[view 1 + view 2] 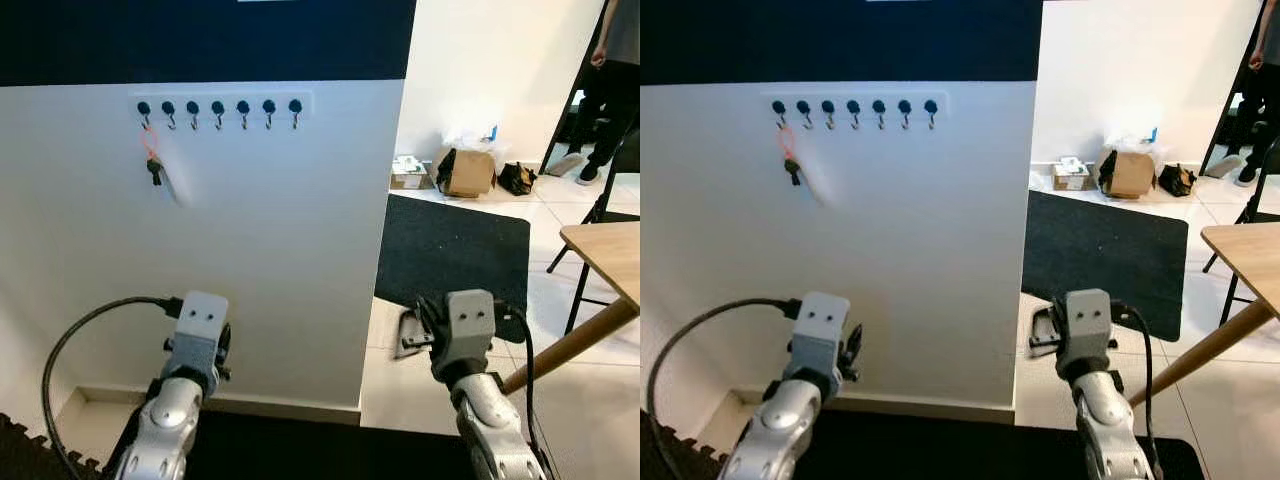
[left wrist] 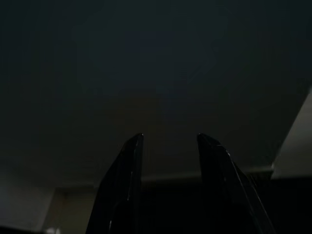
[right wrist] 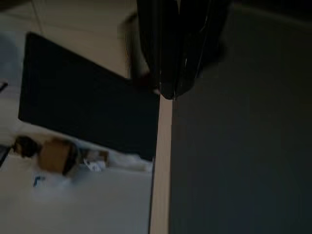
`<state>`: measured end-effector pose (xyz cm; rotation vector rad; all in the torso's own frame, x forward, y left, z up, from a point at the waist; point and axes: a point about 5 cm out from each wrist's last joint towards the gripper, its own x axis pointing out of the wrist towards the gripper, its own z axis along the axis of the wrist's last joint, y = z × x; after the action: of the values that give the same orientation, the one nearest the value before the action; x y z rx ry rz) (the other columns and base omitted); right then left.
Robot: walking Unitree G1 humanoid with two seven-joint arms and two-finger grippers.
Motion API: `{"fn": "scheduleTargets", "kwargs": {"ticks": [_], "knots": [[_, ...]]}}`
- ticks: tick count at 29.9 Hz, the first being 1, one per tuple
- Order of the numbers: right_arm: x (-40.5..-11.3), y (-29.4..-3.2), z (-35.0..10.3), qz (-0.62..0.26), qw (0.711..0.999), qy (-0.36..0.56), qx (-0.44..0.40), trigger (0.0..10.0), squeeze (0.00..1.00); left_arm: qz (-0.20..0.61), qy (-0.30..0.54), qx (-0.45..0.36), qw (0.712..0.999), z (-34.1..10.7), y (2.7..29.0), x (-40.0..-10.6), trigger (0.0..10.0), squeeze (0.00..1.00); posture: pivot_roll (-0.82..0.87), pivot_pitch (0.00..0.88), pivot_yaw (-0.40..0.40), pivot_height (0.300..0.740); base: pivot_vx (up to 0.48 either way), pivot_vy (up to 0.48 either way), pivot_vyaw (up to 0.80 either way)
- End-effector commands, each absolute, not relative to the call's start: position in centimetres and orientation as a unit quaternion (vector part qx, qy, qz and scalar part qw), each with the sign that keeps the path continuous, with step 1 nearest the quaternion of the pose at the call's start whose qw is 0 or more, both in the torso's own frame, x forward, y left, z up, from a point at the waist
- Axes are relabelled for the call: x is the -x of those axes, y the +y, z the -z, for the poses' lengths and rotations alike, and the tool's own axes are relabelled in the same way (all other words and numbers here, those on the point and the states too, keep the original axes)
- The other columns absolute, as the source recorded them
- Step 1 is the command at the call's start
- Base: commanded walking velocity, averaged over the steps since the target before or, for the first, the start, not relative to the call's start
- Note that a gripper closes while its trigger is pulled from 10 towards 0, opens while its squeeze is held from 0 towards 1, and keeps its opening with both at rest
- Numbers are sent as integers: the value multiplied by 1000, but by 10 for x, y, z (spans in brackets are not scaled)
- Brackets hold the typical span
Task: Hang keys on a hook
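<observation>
The keys [image 1: 153, 166] hang straight down from the leftmost hook [image 1: 145, 110], high above my left pincer [image 2: 168, 146], fingers apart and empty; my right pincer [image 3: 170, 87] is closed.

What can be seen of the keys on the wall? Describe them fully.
The keys hang from the leftmost hook of the hook rack, a white strip with seven dark-knobbed hooks on the white wall. An orange-red loop goes over the hook; a small dark key or fob dangles below it, and a pale, blurred shape trails to its lower right, too smeared to identify. They hang against the wall, and neither claw touches them.
</observation>
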<state>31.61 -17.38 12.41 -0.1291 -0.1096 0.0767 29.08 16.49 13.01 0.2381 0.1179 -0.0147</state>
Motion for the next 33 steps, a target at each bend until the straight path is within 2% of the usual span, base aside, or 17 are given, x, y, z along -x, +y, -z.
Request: {"fn": "scheduleTargets", "kwargs": {"ticks": [1, 13, 24, 33], "knots": [[-313, -171, -115, -39, 997, -35, 53, 10000, 0, 7, 90, -122, 988, -118, 163, -287, 10000, 0, 48, 140, 63, 740, 0, 0, 0], [-313, -163, -126, -54, 995, -76, 42, 10000, 0, 12, 32, -121, 992, -131, 161, -292, 10000, 0, 47, 140, 64, 740, 0, 0, 0], [-312, -161, -129, -60, 994, -87, 35, 10000, 0, 19, 23, -122, 992, -133, 158, -292, 10000, 0, 43, 143, 63, 740, 0, 0, 0], [-313, -161, -130, -63, 993, -87, 39, 10000, 0, 22, 14, -120, 992, -135, 158, -293, 10000, 0, 45, 143, 63, 740, 439, 0, 0]]}}
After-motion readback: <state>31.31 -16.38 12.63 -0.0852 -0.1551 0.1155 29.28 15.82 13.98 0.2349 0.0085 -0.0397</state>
